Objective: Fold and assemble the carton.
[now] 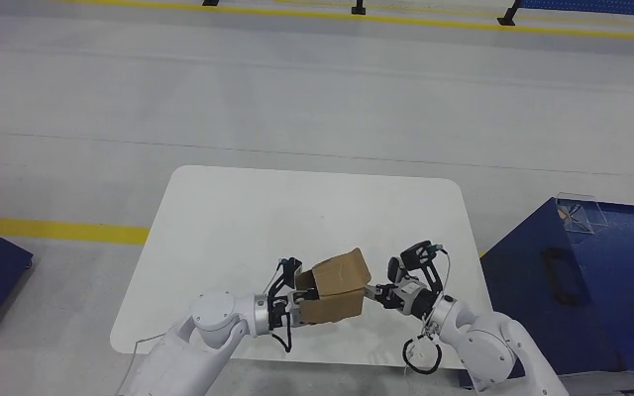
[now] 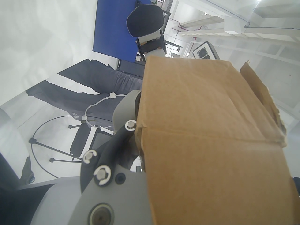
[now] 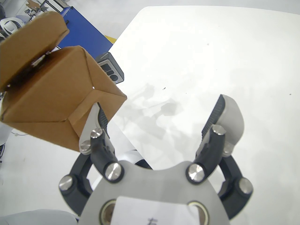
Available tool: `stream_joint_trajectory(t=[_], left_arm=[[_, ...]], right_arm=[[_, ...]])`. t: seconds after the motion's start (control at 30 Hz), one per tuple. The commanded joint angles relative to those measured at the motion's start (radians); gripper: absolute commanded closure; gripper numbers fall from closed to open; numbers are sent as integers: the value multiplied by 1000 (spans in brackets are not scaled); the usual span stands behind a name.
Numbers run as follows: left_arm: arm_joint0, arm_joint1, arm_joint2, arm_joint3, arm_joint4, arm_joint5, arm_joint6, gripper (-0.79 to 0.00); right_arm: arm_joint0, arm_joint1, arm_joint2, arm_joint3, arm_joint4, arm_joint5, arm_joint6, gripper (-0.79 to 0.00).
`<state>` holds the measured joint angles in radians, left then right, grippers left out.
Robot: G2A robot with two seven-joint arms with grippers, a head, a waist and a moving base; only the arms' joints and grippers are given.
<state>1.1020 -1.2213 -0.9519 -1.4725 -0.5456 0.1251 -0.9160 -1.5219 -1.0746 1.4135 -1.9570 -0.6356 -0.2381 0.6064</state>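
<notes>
Left gripper (image 1: 293,295): jaws clenched on the carton (image 1: 335,287) at its left end; in the left wrist view one finger (image 2: 127,108) lies against the outside of the wall, and the other is hidden behind cardboard.

Right gripper (image 3: 159,105): jaws released and spread wide, nothing between them; the near finger (image 3: 96,115) has its outer side against the carton's end face close to a lower corner; the far finger (image 3: 221,113) stands well apart from the cardboard, over bare counter (image 3: 199,47).

Carton: brown; tilted; sits between the two grippers at the counter's near edge, about midway along it; looks lifted off the surface, though the underside cannot be seen, so contact cannot be ruled out; top flap (image 3: 30,45) stands open on the upper side, angled away from the body; ragged flap (image 2: 264,104) juts past the body's far side in the left wrist view.

Surroundings: counter is white with rounded corners; blue cabinet (image 1: 565,287) just beside its right side; yellow line (image 1: 69,231) on the floor to its left.
</notes>
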Motion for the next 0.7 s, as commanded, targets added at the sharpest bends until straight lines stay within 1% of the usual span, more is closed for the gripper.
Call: stream_joint_trajectory(t=[0.0,0.2,0.33,0.47,0.57,0.67], left_arm=[[-2,-1,3,3,1,-2,3,0],[0,-2,5,4,0,-7,7,0],[5,-4,9,4,-2,-15,9,0],[-5,-10,26,11,-4,-21,17,0],[-26,-19,49,15,-4,-14,32,0],[-55,-30,73,22,-5,-14,54,0]], right_arm=[[-1,0,4,-2,4,0,-4,-785],[-9,2,33,8,36,-5,-27,-785],[-27,6,111,2,53,3,-95,-785],[-89,7,237,-31,28,41,-253,-785],[-152,4,336,-62,-4,90,-389,-785],[-204,-2,414,-80,-2,136,-504,-785]])
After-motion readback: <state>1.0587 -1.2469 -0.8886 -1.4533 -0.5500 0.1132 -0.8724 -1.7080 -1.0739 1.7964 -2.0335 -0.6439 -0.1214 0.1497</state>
